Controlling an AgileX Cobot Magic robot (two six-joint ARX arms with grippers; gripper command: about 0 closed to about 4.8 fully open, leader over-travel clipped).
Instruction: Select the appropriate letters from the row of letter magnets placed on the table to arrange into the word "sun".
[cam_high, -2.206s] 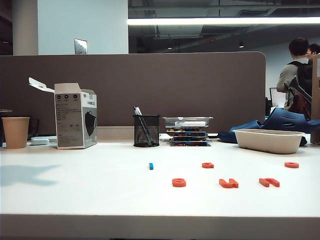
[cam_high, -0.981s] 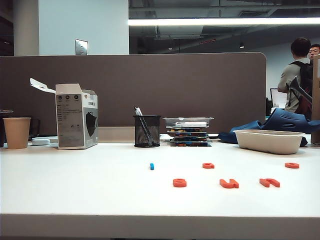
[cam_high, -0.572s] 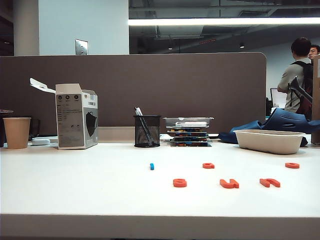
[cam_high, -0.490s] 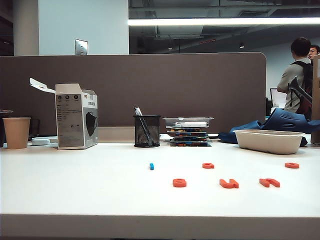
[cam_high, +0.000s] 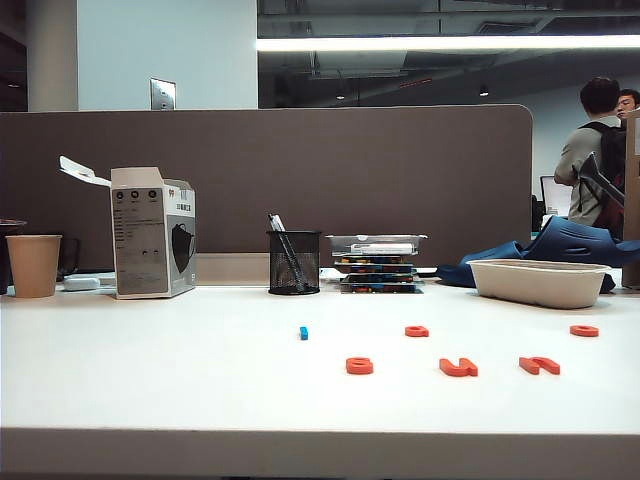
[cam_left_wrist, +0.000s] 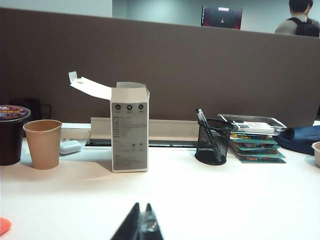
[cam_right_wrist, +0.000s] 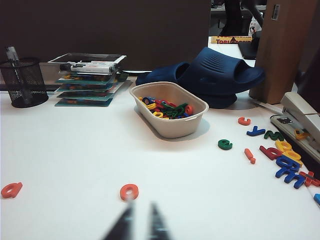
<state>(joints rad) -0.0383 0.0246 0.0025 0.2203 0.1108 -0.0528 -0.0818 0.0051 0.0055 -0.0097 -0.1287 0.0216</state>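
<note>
Little is legible. Yellow box (cam_right_wrist: 231, 39) at back of right wrist view, beside the brown block (cam_right_wrist: 286, 47): red print starts "TOBL…", rest cut off. White carton (cam_left_wrist: 130, 127) on tabletop (cam_left_wrist: 210, 200): three round dark icons near top, then rows of fine print below, too small to read; exterior view shows a dark mask pic on its side, txt there illegible too. Letter magnets: orange one (cam_right_wrist: 129, 191) reads as "o" or "a", can't tell which; green one (cam_right_wrist: 225, 144) looks like "e"; blue one (cam_right_wrist: 256, 131) like "y". Other loose letters too blurred or jumbled.
</note>
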